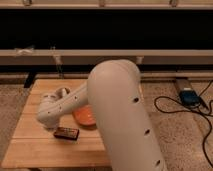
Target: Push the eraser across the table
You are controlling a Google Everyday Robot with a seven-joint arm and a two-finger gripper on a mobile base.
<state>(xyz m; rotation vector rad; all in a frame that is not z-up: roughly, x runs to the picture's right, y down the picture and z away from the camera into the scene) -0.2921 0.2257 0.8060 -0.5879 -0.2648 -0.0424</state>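
Note:
The eraser (66, 133), a small flat dark block with reddish sides, lies on the light wooden table (35, 150), near the front left of the middle. My big white arm (120, 110) reaches down across the table from the right. Its end points down just left of the eraser, and the gripper (51, 126) is there, low over the wood and mostly hidden behind the wrist. It is close to the eraser's left end; I cannot tell whether it touches.
An orange bowl (84, 118) sits just behind and right of the eraser, partly covered by the arm. A dark wall with rails runs behind the table. A blue box (189, 96) and black cables (172, 106) lie on the floor at the right.

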